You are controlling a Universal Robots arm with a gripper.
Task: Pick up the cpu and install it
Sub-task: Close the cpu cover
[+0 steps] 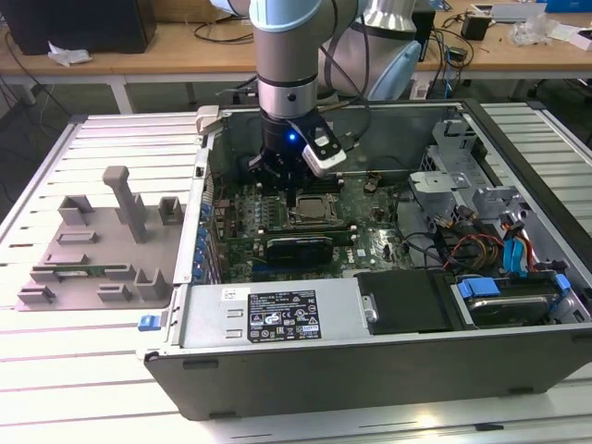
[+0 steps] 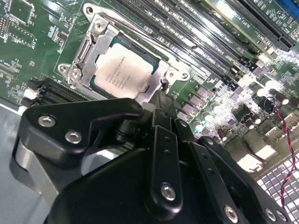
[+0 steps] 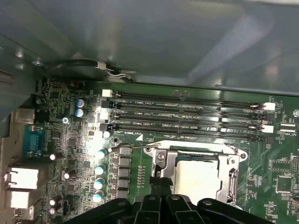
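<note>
Placement: small silver-grey square cpu lies inside the shiny metal socket frame on the green motherboard. Judged light, rigid and fragile; it is best taken by opposite edges. Black gripper sits just beside it, clenched and empty.

We'd call this a robotics lab or hardware test workshop, definitely not anybody's home. A desktop computer case lies open on its side on a table of pale metal slats, and an industrial robot arm reaches down into it. Near the table's edge at the exterior view's left sits a grey fixture tray with slots and posts. Past the table's far edge we can see wooden workbenches strewn with cables and small electronics. In the first wrist view we get bare motherboard, memory slots and the cpu sitting in its socket.
</note>
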